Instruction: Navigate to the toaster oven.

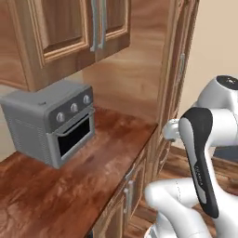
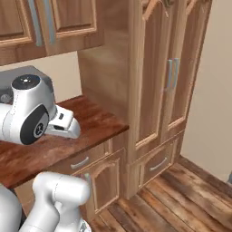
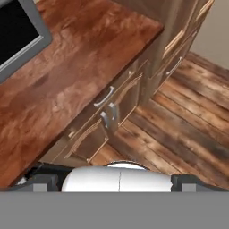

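Now the toaster oven (image 1: 52,124) sits at about ten o'clock in my left base view, on the reddish wood counter (image 1: 69,190) under the wall cabinets (image 1: 60,32); my gripper's opening I cannot tell, nothing visibly held.

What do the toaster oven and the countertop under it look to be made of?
Toaster oven: apparently matte grey metal, given its ribbed side and uniform sheen, with a dark glass door. Countertop: likely polished reddish-brown wood, showing mottled grain and soft gloss.
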